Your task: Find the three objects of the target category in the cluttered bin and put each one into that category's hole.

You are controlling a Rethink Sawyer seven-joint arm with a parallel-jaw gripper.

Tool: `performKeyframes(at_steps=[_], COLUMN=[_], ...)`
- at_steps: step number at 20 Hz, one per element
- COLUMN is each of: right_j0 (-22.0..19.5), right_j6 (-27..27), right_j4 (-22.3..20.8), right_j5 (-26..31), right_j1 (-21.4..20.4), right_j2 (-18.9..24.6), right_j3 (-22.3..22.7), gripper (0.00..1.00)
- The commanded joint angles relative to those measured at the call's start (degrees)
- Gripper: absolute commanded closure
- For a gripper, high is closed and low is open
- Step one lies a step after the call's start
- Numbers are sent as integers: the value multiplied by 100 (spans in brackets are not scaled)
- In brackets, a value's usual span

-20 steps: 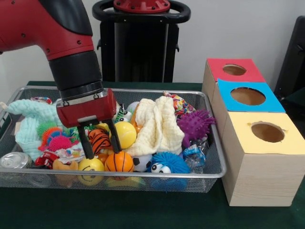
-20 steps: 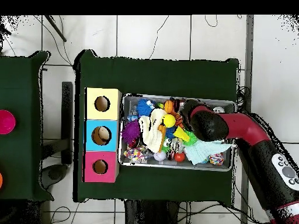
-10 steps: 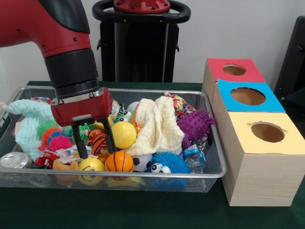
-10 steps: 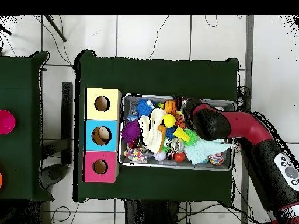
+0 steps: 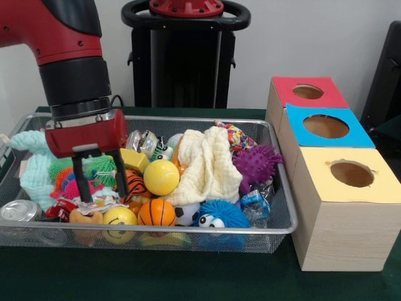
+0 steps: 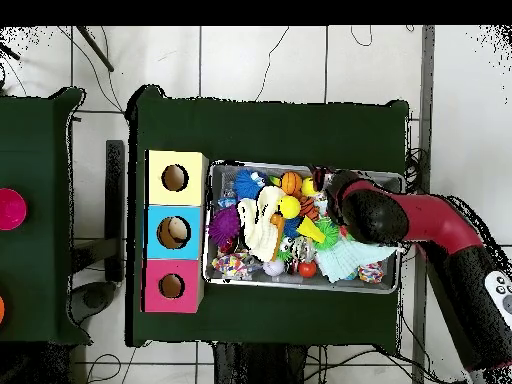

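Note:
The bin (image 5: 188,118) is a silver wire-mesh basket full of toys; it also shows in the overhead view (image 6: 300,286). My gripper (image 5: 102,195) is open and empty. Its black fingers (image 5: 78,179) reach down into the bin's left part, around a green spiky ball (image 5: 100,168) and a pink spiky ball (image 5: 70,188). A tiger-striped ball (image 5: 133,185) lies just right of it, then a yellow ball (image 5: 161,177). An orange basketball (image 5: 156,213) and a yellow smiley ball (image 5: 119,217) lie in front. In the overhead view the arm (image 6: 420,220) hides the gripper.
Three wooden boxes with holed tops stand right of the bin: red (image 5: 308,92), blue (image 5: 326,126), yellow (image 5: 351,174). The bin also holds a cream cloth (image 5: 207,163), a teal cloth (image 5: 37,157), a purple spiky ball (image 5: 255,164), a blue fuzzy toy (image 5: 219,215) and a can (image 5: 17,210).
In the front view my gripper has moved left, from over the tiger-striped ball to the spiky balls. It stays open and empty.

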Motion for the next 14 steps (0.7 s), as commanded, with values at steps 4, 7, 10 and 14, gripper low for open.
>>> performKeyframes(at_steps=[4,7,10,14], right_j0=[-50,-11,48,208], right_j6=[280,474,622,897], right_j4=[-62,-63,-53,-44], right_j5=[-195,-364,-521,-823], right_j1=[-206,-265,-307,-392], right_j2=[-562,-666,-763,-985], right_j3=[548,682,802,988], gripper=[0,0,0,0])
